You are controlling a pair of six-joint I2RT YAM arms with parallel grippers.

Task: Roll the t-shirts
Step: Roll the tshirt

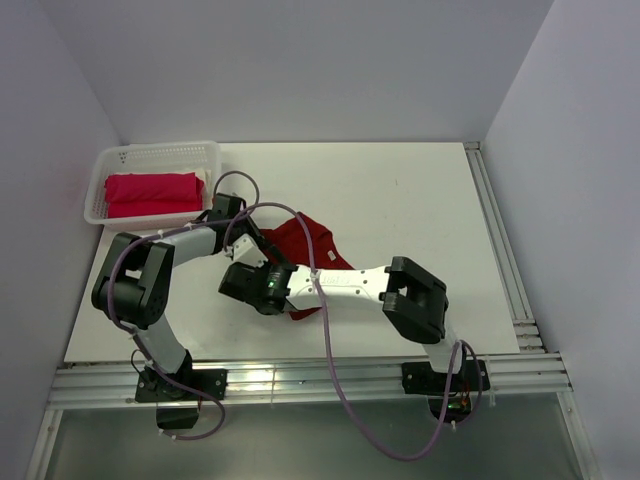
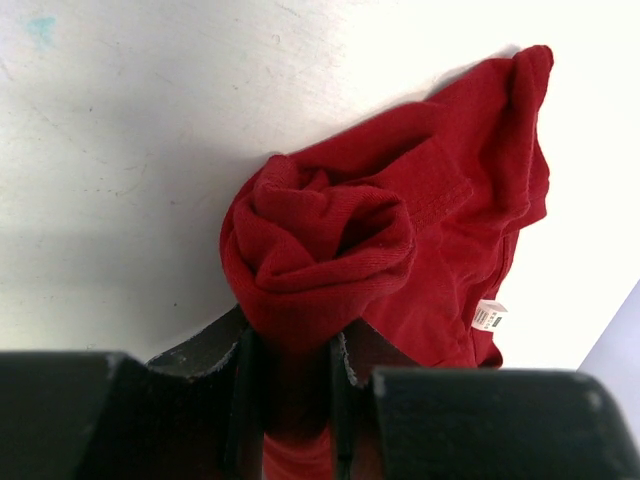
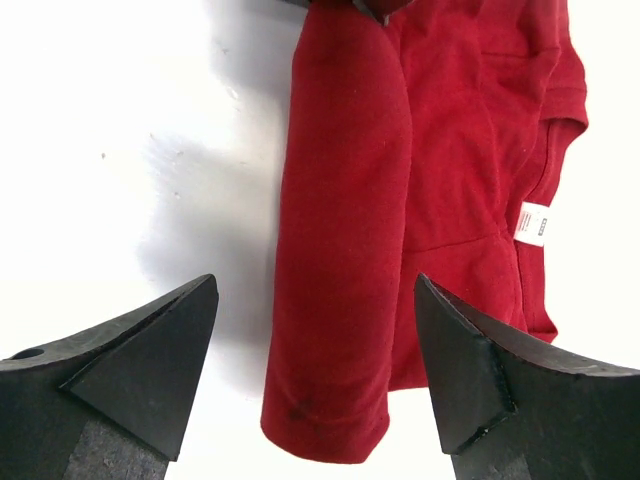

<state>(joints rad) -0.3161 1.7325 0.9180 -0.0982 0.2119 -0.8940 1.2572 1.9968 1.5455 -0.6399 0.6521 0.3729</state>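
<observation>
A dark crimson t-shirt (image 1: 303,243) lies mid-table, its left side wound into a roll (image 3: 340,200) and the rest spread flat to the right, white label (image 3: 535,222) showing. My left gripper (image 2: 292,395) is shut on one end of that roll (image 2: 320,250); in the top view it (image 1: 243,248) sits at the shirt's left edge. My right gripper (image 3: 315,300) is open above the roll's other end, one finger to each side, touching nothing. A brighter pinkish-red t-shirt (image 1: 152,193) lies folded in the basket.
The white lattice basket (image 1: 160,153) stands at the table's back left corner. A metal rail (image 1: 500,240) runs along the right edge. The two arms and their cables (image 1: 325,330) cross close together over the table's near middle.
</observation>
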